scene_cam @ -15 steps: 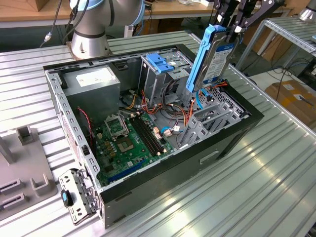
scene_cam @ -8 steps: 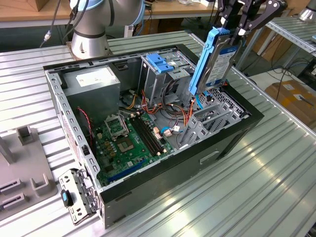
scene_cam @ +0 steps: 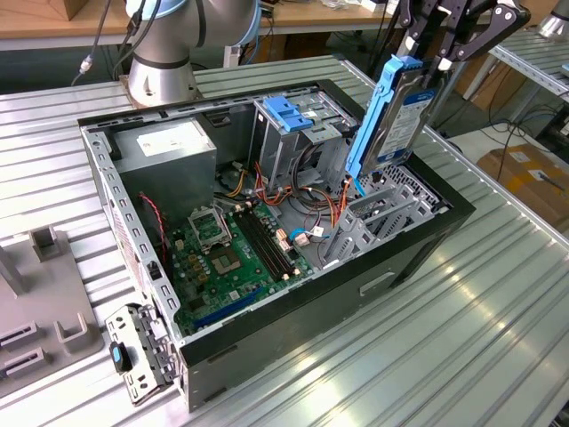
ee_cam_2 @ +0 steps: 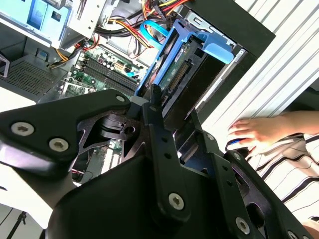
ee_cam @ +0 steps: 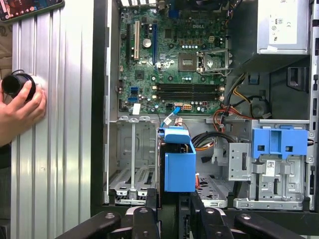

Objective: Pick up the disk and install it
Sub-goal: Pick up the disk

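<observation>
Exterior view: the pincer (scene_cam: pixel 433 64) pinches the disk (scene_cam: pixel 400 116) by its top edge, holding it on end and tilted over the grey bay (scene_cam: pixel 382 218) in the open computer case (scene_cam: pixel 356 285). Orange cables (scene_cam: pixel 336 206) crowd beside the bay, and a blue-latched cage (scene_cam: pixel 289 111) stands near. In the first wrist view, a person's hand (ee_cam: pixel 20 107) rests on the table (ee_cam: pixel 65 149).

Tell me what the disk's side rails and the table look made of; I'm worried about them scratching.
Rails on the disk: bright, even blue with a matte surface and moulded shapes, so probably plastic. Table: silver, ribbed, with streaky reflections, so likely bare metal, perhaps aluminium.
</observation>
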Controlling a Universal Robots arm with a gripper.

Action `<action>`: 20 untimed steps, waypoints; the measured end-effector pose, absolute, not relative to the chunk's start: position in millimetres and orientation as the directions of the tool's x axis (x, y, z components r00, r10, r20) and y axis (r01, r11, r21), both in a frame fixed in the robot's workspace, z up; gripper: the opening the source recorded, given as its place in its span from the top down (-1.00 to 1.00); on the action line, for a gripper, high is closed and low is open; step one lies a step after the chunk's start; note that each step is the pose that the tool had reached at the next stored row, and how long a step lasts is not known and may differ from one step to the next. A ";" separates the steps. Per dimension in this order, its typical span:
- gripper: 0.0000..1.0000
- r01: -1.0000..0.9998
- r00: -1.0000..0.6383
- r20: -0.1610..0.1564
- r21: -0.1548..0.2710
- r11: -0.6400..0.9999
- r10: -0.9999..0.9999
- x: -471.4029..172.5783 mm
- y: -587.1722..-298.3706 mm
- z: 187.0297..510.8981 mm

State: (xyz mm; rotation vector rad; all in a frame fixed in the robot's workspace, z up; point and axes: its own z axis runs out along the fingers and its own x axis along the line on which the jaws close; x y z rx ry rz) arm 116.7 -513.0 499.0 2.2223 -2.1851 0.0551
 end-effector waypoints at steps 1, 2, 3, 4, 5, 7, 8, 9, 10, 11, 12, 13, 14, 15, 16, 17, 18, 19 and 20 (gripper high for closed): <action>0.29 -1.000 0.017 0.042 -0.007 -0.017 -0.999 116.7 -513.0 499.1; 0.29 -1.000 0.017 0.042 -0.007 -0.017 -0.999 116.7 -513.0 499.0; 0.29 -1.000 0.017 0.042 -0.007 -0.017 -0.999 116.7 -513.0 499.0; 0.29 -1.000 0.017 0.042 -0.007 -0.017 -0.999 116.7 -513.1 499.1; 0.29 -1.000 0.017 0.042 -0.007 -0.017 -0.999 116.7 -513.1 499.1; 0.29 -1.000 0.017 0.042 -0.007 -0.017 -0.999 116.7 -513.2 499.0; 0.29 -1.000 0.017 0.042 -0.007 -0.017 -0.999 116.7 -513.8 499.0; 0.29 -1.000 0.017 0.042 -0.007 -0.017 -0.999 116.7 -514.6 499.1; 0.29 -1.000 0.017 0.042 -0.007 -0.017 -0.999 116.7 -515.6 499.1; 0.29 -1.000 0.017 0.042 -0.007 -0.017 -0.999 116.7 -516.5 499.0; 0.29 -1.000 0.017 0.042 -0.007 -0.017 -0.999 116.7 -518.8 499.1; 0.29 -1.000 0.017 0.042 -0.007 -0.017 -0.999 116.7 -519.5 499.0; 0.29 -1.000 0.017 0.042 -0.007 -0.017 -0.999 116.7 -519.9 499.1; 0.29 -1.000 0.017 0.042 -0.007 -0.017 -0.999 116.7 -520.3 499.1; 0.29 -1.000 0.017 0.042 -0.007 -0.017 -0.999 116.7 -520.5 499.1; 0.29 -1.000 0.017 0.042 -0.007 -0.017 -0.999 116.7 -520.8 499.1; 0.29 -1.000 0.017 0.042 -0.007 -0.017 -0.999 116.7 -520.8 499.0; 0.29 -1.000 0.017 0.042 -0.007 -0.017 -0.999 116.7 -521.0 499.0; 0.29 -1.000 0.017 0.042 -0.007 -0.017 -0.999 116.7 -521.1 499.1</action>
